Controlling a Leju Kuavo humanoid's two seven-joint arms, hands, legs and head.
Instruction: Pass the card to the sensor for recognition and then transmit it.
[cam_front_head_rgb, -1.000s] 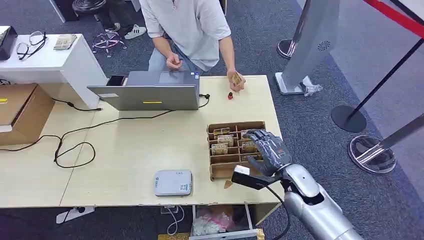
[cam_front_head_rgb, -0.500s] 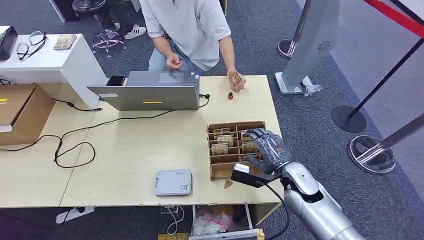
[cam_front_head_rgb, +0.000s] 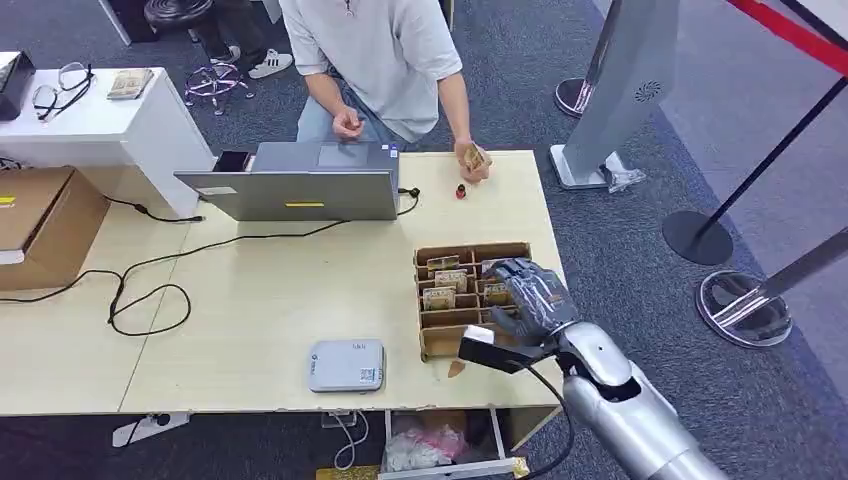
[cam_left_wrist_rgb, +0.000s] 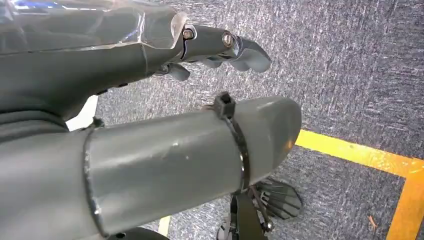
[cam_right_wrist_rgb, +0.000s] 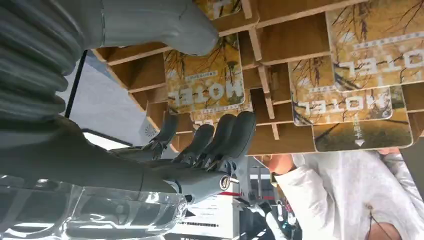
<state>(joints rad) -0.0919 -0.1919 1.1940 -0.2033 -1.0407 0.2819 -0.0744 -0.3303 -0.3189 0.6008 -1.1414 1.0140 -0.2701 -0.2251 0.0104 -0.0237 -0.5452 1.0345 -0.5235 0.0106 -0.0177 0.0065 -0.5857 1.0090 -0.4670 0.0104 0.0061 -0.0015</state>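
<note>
A brown divided card box (cam_front_head_rgb: 432, 346) sits near the table's right front edge, with several yellow "HOTEL" cards (cam_front_head_rgb: 450, 281) upright in its slots. My right hand (cam_front_head_rgb: 530, 296) hovers over the box's right column. In the right wrist view one HOTEL card (cam_right_wrist_rgb: 205, 86) stands in its slot between my thumb (cam_right_wrist_rgb: 165, 25) and my dark fingers (cam_right_wrist_rgb: 222, 135), which stay spread apart. The grey-white sensor pad (cam_front_head_rgb: 345, 365) lies flat at the table's front, left of the box. My left hand (cam_left_wrist_rgb: 125, 65) hangs over grey carpet with its fingers loose and holds nothing.
A person (cam_front_head_rgb: 380, 50) sits behind the table and holds a card in one hand (cam_front_head_rgb: 472, 160) at the far edge. An open laptop (cam_front_head_rgb: 300, 190), a small red object (cam_front_head_rgb: 461, 191) and black cables (cam_front_head_rgb: 150, 290) lie on the table. A cardboard carton (cam_front_head_rgb: 40, 225) stands left.
My right hand has sunk slightly and shifted a little left, closer onto the box's right column. The person's hand at the far edge has barely moved.
</note>
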